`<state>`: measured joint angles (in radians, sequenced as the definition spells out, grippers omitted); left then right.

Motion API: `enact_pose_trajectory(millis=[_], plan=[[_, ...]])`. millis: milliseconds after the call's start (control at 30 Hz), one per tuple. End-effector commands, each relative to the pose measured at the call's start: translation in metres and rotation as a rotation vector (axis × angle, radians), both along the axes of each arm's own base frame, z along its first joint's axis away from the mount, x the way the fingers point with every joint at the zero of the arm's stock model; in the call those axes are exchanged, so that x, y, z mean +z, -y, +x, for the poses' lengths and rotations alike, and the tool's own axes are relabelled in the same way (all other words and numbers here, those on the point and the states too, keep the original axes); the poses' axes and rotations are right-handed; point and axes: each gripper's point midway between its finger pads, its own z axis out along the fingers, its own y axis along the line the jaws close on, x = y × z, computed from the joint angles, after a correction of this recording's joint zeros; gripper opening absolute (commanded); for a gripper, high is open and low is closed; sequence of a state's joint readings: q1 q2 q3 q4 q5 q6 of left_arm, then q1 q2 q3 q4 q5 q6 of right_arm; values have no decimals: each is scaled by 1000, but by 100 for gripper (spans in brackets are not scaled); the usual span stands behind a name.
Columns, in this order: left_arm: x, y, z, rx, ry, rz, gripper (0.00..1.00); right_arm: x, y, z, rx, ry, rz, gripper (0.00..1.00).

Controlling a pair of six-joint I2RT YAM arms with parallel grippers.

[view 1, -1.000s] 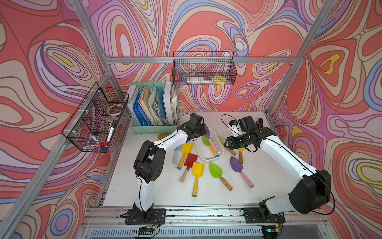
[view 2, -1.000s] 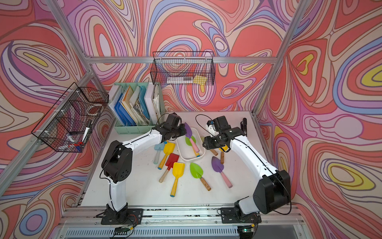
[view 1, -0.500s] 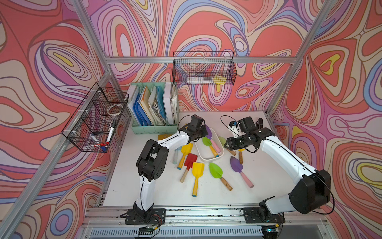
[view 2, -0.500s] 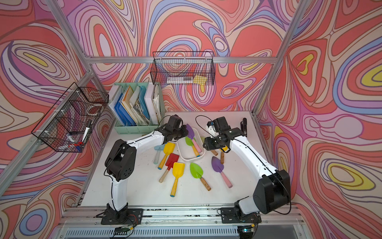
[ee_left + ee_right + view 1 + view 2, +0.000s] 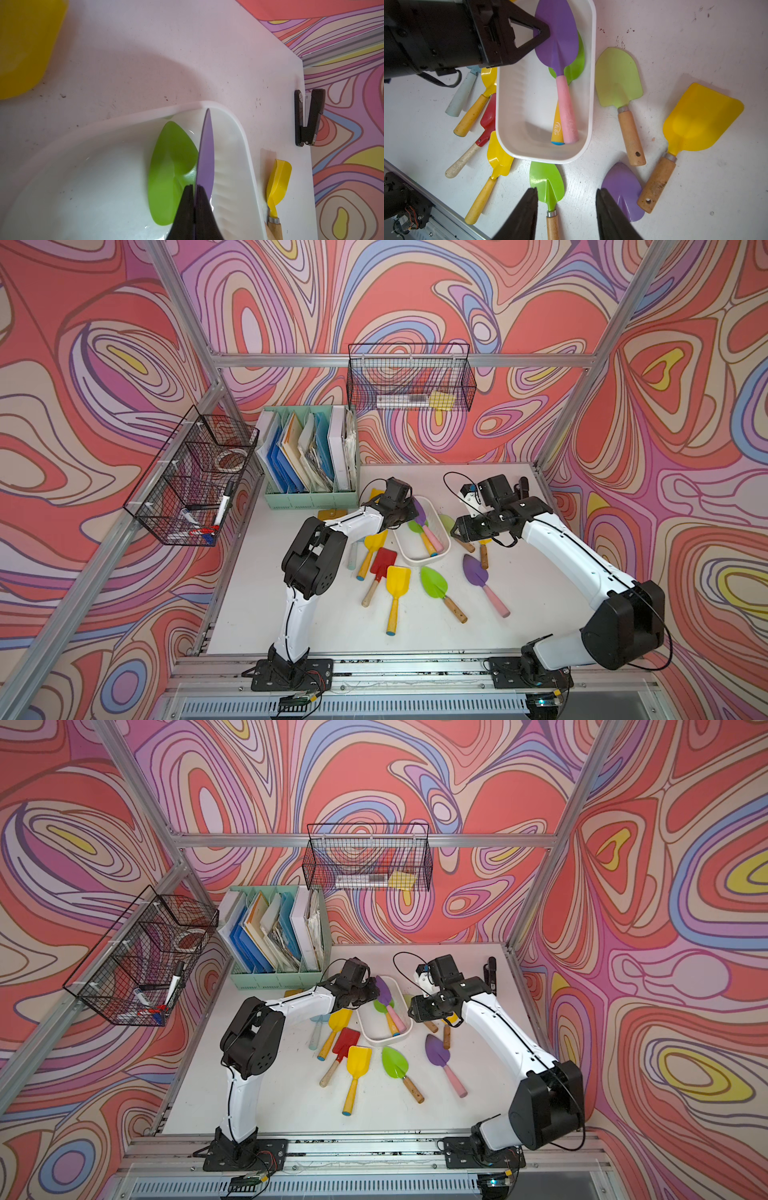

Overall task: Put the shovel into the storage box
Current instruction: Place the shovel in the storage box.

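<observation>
Left gripper [image 5: 542,31] pinches my purple shovel's blade [image 5: 556,35], lowering it into the white storage box [image 5: 589,83], apparently atop a green one; right gripper [image 5: 566,209] waits open

Readable marks: one only. In the right wrist view, a white cursive logo is printed on the orange shovel handle [image 5: 556,126] lying in the storage box [image 5: 588,116]; script too small to spell out with confidence. No other legible text, labels or numbers in any view.
</observation>
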<state>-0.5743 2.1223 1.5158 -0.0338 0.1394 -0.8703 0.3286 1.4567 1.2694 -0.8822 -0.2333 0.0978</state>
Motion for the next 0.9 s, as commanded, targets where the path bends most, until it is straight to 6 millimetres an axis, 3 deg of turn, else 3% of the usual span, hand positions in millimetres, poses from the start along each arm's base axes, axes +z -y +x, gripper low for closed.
enact_pose_trajectory(millis=[0, 567, 867], plan=[[-7, 5, 2, -8, -3, -25, 0, -6, -3, 2, 3, -7, 2, 47], [-36, 7, -3, -25, -89, 13, 0, -5, -7, 4, 4, -7, 24, 46], [-38, 5, -5, -33, -112, 40, 22, -5, -8, 6, 5, -9, 30, 46]])
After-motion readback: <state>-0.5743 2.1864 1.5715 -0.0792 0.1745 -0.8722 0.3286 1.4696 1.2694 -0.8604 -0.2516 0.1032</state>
